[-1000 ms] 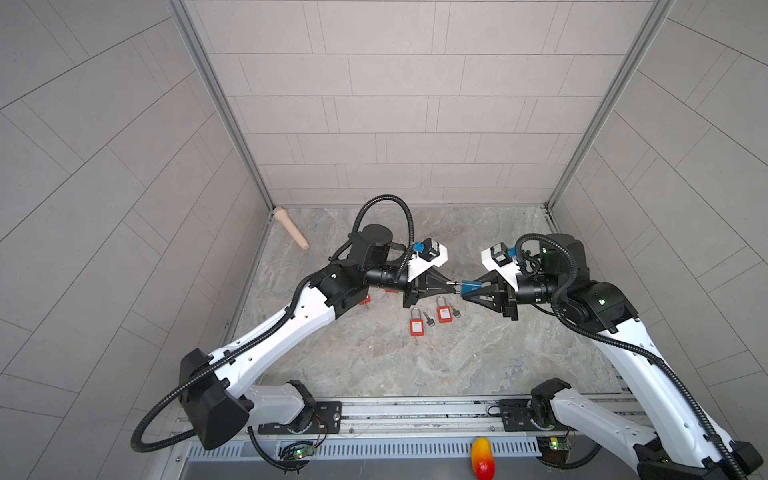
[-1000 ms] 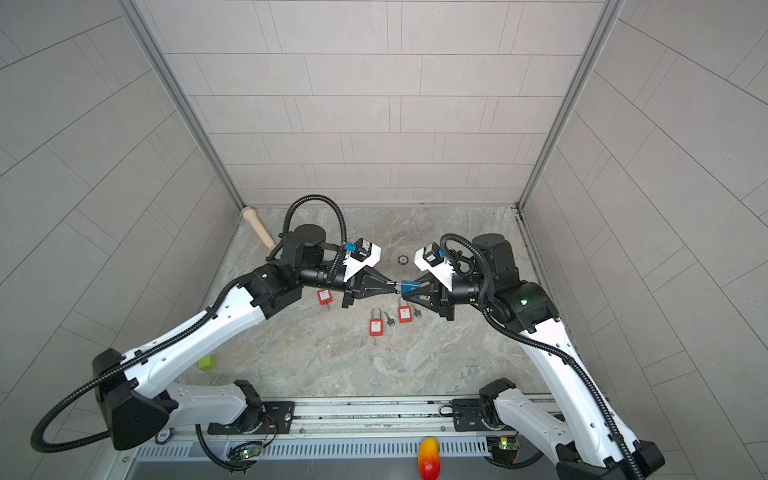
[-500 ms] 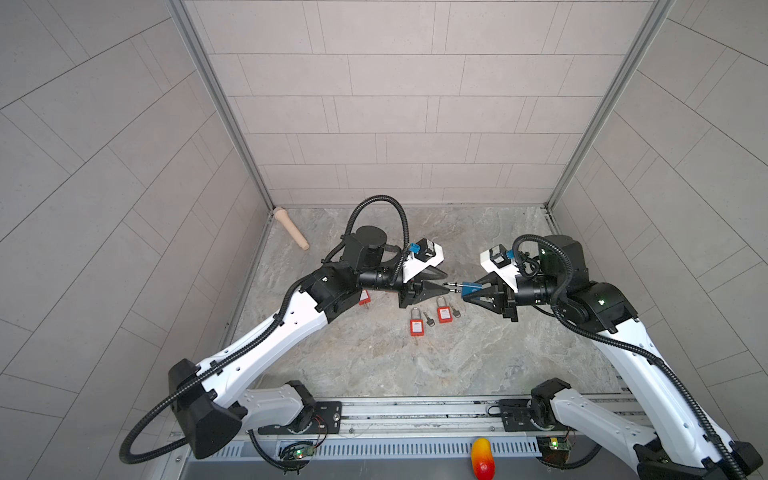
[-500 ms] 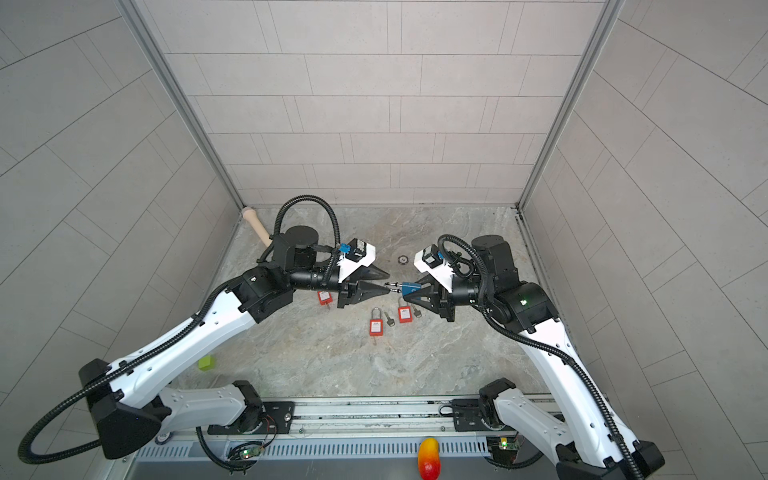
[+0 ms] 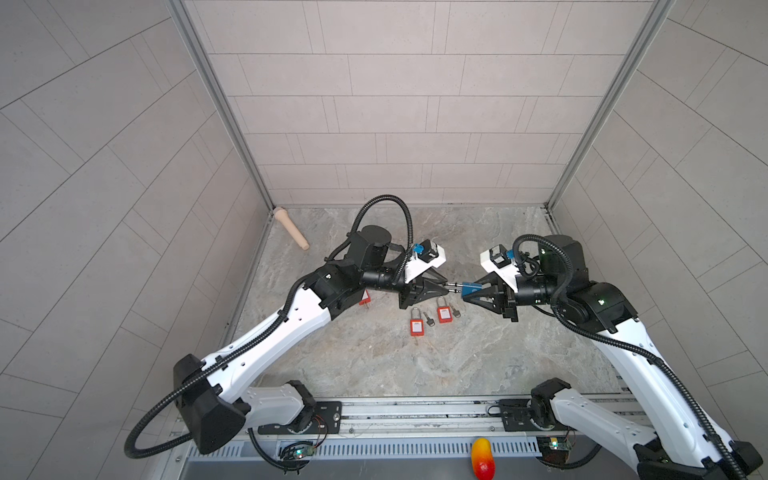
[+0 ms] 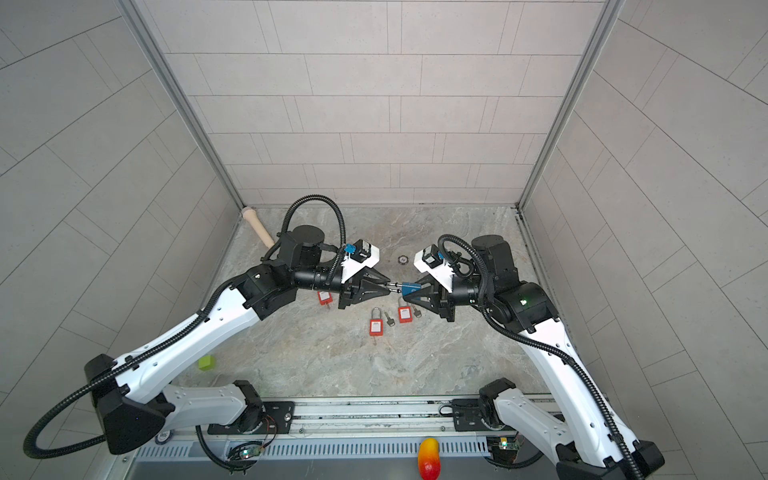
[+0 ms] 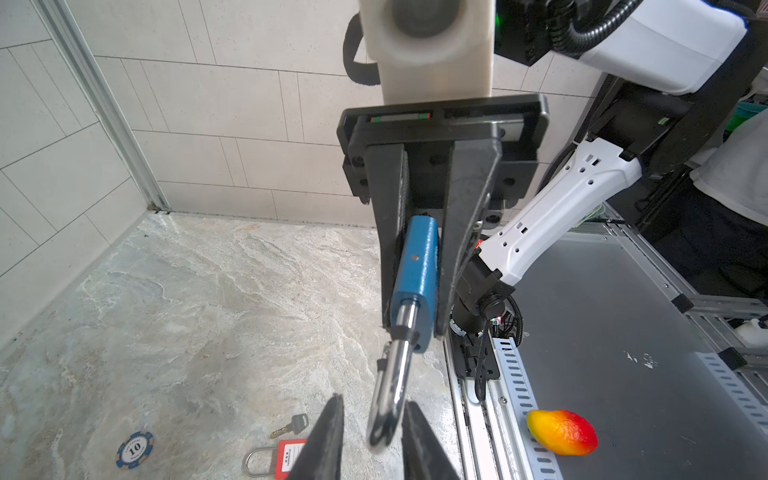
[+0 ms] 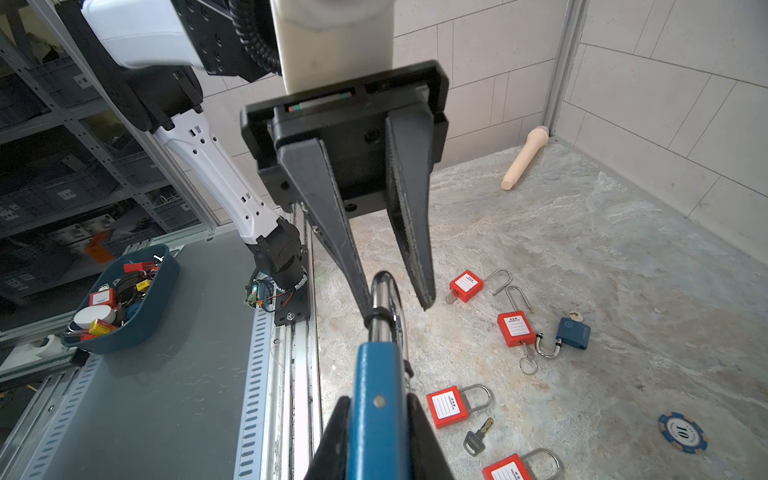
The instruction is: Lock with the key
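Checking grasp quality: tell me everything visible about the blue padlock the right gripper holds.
The blue padlock has a painted, metal-looking body with a rivet on its narrow side and a shiny metal shackle. Held in mid-air, its body is clamped by the right gripper. The shackle sits between the left gripper's parted fingers; whether it is latched is unclear.

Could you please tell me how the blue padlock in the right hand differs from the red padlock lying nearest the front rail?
Colour: the blue padlock has a plain blue body; the red padlock is red with a white label. Support: the blue padlock is clamped in the right hand, off the table; the red padlock lies flat on it, untouched. Both have silver shackles.
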`<state>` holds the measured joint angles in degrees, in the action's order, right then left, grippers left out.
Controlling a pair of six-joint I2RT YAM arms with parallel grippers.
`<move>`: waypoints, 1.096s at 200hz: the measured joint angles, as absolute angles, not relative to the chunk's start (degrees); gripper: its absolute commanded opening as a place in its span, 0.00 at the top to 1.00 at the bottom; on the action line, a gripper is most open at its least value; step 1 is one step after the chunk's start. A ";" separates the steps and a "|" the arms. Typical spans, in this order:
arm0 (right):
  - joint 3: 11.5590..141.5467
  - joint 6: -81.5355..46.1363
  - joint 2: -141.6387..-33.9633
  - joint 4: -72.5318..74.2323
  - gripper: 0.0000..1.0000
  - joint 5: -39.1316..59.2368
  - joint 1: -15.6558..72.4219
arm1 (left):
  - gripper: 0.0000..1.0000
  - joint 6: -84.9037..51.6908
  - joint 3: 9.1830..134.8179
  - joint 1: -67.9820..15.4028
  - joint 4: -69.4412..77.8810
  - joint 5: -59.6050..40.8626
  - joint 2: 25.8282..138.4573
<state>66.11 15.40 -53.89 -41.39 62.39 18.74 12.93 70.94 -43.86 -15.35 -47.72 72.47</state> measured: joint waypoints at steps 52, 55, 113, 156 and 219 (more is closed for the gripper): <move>65.95 18.72 -54.13 -40.88 1.00 62.11 18.87 | 1.00 12.86 72.05 -43.83 -16.80 -49.98 73.36; 65.87 19.05 -54.11 -40.71 1.00 61.89 18.94 | 1.00 12.75 72.12 -43.79 -16.88 -50.13 73.47; 65.01 21.89 -54.89 -40.16 1.00 59.20 21.23 | 1.00 11.75 72.12 -42.87 -18.28 -51.92 74.54; 65.04 20.03 -56.38 -38.65 1.00 57.91 22.74 | 1.00 11.38 72.10 -42.92 -19.22 -50.39 74.50; 65.25 18.55 -58.78 -37.45 1.00 58.06 22.76 | 1.00 10.48 69.84 -43.55 -17.67 -45.28 72.84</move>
